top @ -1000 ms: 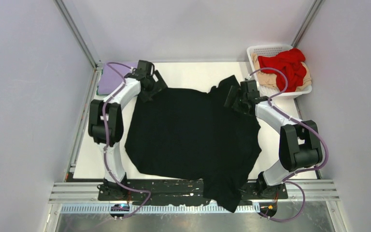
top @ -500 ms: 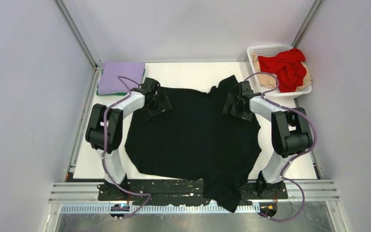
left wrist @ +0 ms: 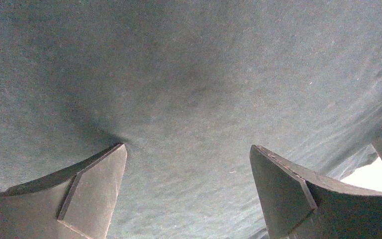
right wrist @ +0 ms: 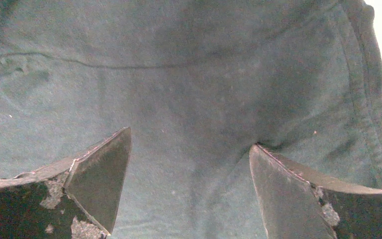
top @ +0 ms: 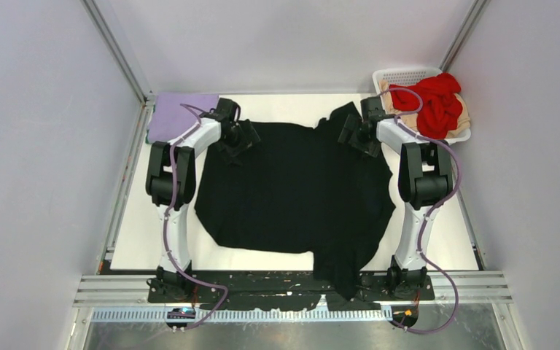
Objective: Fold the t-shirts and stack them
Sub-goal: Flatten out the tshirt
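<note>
Hazards are listed from the far-left corner of the bench (top: 292, 106) across to the right.

1. Far-left corner: the folded lavender t-shirt (top: 179, 113) lies just beside the left arm's wrist. A wide outward swing of that arm could knock it out of square.

2. At the far-left edge of the cloth, the left tool (top: 235, 138) has its jaws fully apart and holds nothing. In the wrist view both fingers (left wrist: 97, 186) bear on flat cloth, with a dimple at one tip. Closing here would probably pinch a shallow tuck of one layer, and that grip may slip or raise only a crease.

3. Centre: the black t-shirt (top: 292, 189) is spread over the middle of the bench. Its near-right part hangs over the bench edge onto the mounting rail (top: 109, 292). A pull toward the far side could snag that part or drag the garment askew. The far-right corner is bunched, so folding over it would trap wrinkles.

4. At that bunched corner, the right tool (top: 355, 135) also has its jaws wide apart and holds nothing, with its tips on cloth near a seam. A thick hem caught by one finger only would give an uneven lift.

5. Far right: the white lattice basket (top: 408, 73) holds the red t-shirt (top: 434, 102) on top of the beige t-shirt (top: 467, 117). The right arm's cable (top: 401, 90) passes over the basket, and arm motion could hook a garment out.
</note>
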